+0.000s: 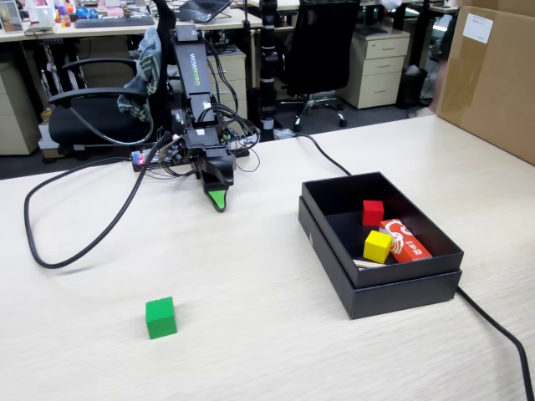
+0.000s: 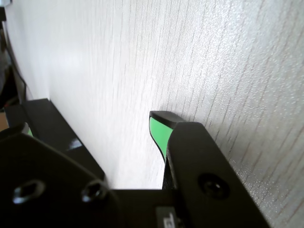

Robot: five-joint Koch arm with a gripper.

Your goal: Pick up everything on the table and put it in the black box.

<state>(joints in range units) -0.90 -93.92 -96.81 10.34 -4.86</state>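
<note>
Green cube [image 1: 160, 317] waits on the worktop [image 1: 267, 334], outside the black box [image 1: 401, 284]; 1 pickup left. Tool [image 1: 218, 200] spread, empty, well apart.

Three cubes: green [image 1: 160, 317], red [image 1: 373, 212], yellow [image 1: 378, 246]

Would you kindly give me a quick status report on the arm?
Gripper open, empty, low over table near base. Green cube alone on table, untouched. Black box holds red and yellow cubes. Path clear.

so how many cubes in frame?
3. Green cube on the table, front left in the fixed view; red cube and yellow cube inside the black box. None visibly hidden.
</note>
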